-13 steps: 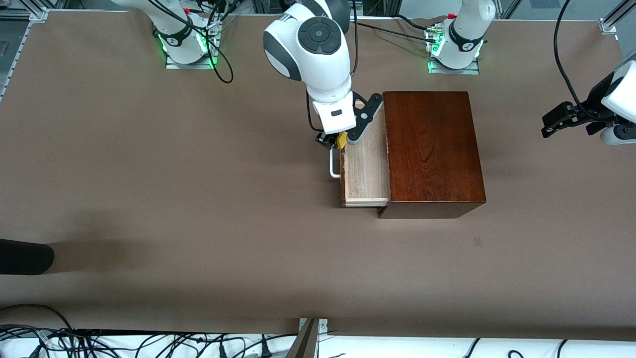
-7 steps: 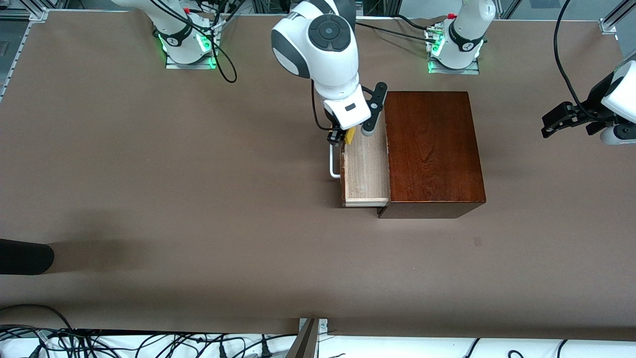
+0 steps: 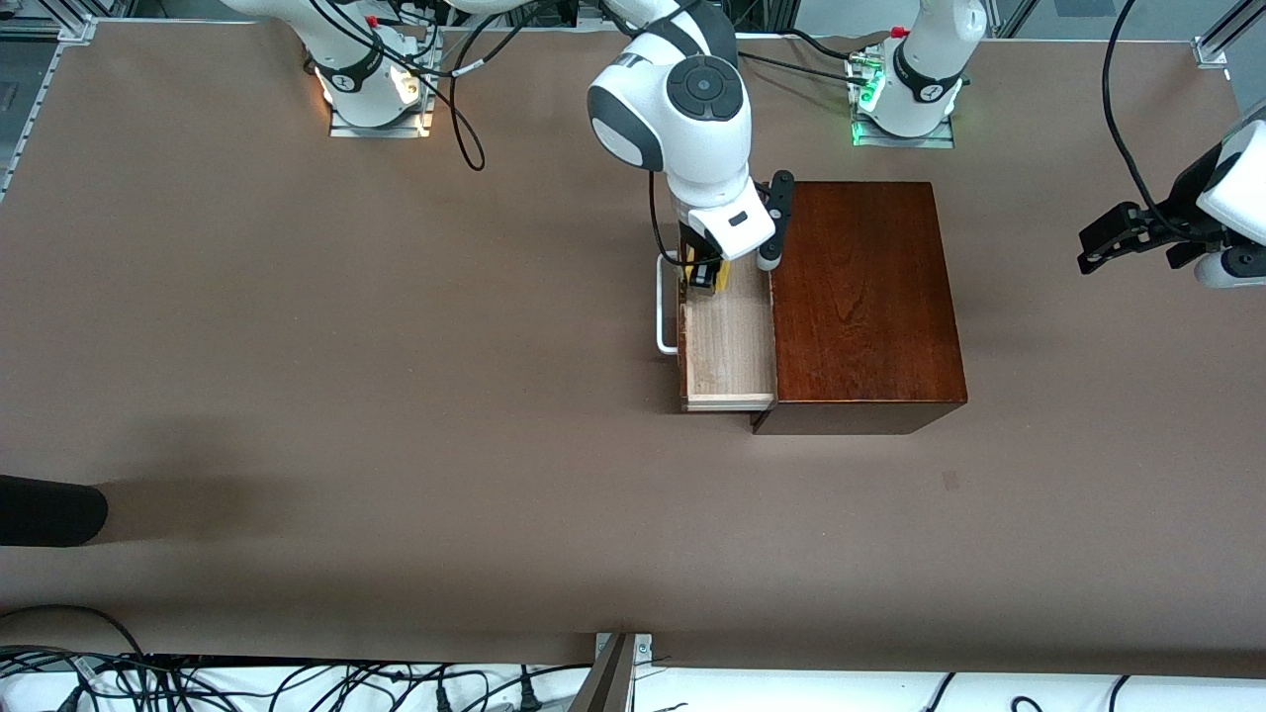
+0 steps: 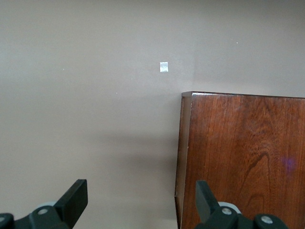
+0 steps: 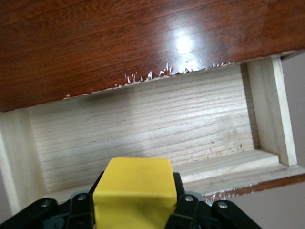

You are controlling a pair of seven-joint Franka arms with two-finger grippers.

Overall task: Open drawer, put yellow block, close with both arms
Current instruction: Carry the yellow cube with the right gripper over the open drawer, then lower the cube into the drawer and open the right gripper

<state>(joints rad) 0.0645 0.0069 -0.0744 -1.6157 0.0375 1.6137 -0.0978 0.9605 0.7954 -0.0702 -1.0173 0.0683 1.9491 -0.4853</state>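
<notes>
The yellow block (image 3: 720, 276) sits pinched in the right claw (image 3: 708, 276), directly over the open drawer (image 3: 730, 341); the drawer's pale floor lies straight below, its long axis running toward the front camera. The left claw (image 3: 1113, 237), spread wide and empty, waits well apart over the surface (image 3: 396, 396). A second ago the block hung over the drawer's handle (image 3: 665, 307) edge; now it is inboard.
</notes>
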